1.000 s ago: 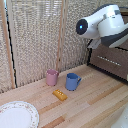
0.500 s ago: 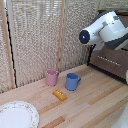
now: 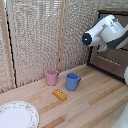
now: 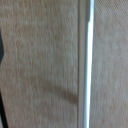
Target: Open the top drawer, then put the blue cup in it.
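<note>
Nearest in the exterior view, one round white plate with a patterned rim (image 3: 15,114) lies on the light wooden plank tabletop (image 3: 85,107), its edge cut off by the frame at the lower corner on that view's left. Beyond it lies one small flat yellow-orange block (image 3: 60,94); what it is cannot be made out. Just behind the block stands the one medium-blue mug with a side loop handle (image 3: 72,81), upright, its handle towards the exterior view's right. Close beside it, apart from it, on the exterior view's left, stands one pink handleless cup (image 3: 51,77), also upright.

Further back on the exterior view's right is the dark-brown wooden dresser (image 3: 112,62), largely hidden by the white robot arm (image 3: 106,31) and cut off by the frame. One silver bar handle (image 3: 109,59) shows on a drawer front that looks closed; whether this is the top drawer I cannot tell, nor count the drawers. Woven beige screen panels (image 3: 35,37) stand behind everything.

The gripper is wide open. The blurred wrist view shows a brown surface, one pale vertical strip (image 4: 85,65) and dark shapes at the left edge.
</note>
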Controlling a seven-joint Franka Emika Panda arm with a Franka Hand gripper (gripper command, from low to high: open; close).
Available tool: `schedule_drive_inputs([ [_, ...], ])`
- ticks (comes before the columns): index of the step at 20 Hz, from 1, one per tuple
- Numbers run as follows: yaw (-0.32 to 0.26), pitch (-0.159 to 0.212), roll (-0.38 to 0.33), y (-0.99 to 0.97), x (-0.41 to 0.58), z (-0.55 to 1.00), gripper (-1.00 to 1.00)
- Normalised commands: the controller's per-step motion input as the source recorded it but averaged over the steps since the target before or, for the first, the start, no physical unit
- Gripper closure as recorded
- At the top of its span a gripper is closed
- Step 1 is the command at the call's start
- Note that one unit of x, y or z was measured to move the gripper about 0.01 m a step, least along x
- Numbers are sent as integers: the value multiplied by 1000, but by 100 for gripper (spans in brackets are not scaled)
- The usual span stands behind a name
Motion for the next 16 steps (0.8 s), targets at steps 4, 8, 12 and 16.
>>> schedule_drive_inputs([
  [4,-19,161,141,-688,80,439,-100],
  [8,-117,45,111,-571,-61,319,100],
  [12,-102,-64,162,-395,-327,308,100],
  [16,-5,-52,262,-279,-343,144,100],
])
